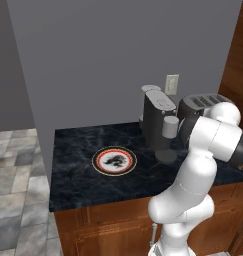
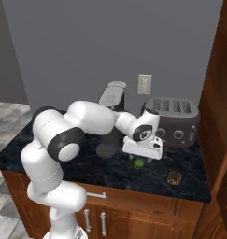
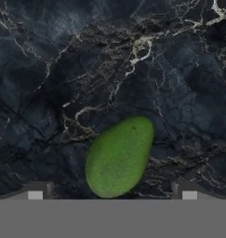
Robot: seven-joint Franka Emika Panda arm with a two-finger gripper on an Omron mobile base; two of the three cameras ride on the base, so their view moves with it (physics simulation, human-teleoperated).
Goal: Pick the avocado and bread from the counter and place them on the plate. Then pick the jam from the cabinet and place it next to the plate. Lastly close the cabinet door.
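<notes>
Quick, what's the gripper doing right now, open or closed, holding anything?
Gripper: open and empty, poised over the avocado lying on the counter.

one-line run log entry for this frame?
phase: reaching for avocado | gripper: open, above it, not gripping | plate: bare | bread: on counter

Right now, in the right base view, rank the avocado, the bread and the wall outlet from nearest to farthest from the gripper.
1. The avocado, on the counter directly under the open gripper.
2. The bread, a brown lump on the counter off to the right, near the front edge.
3. The wall outlet, up on the grey wall behind the toaster.
</notes>
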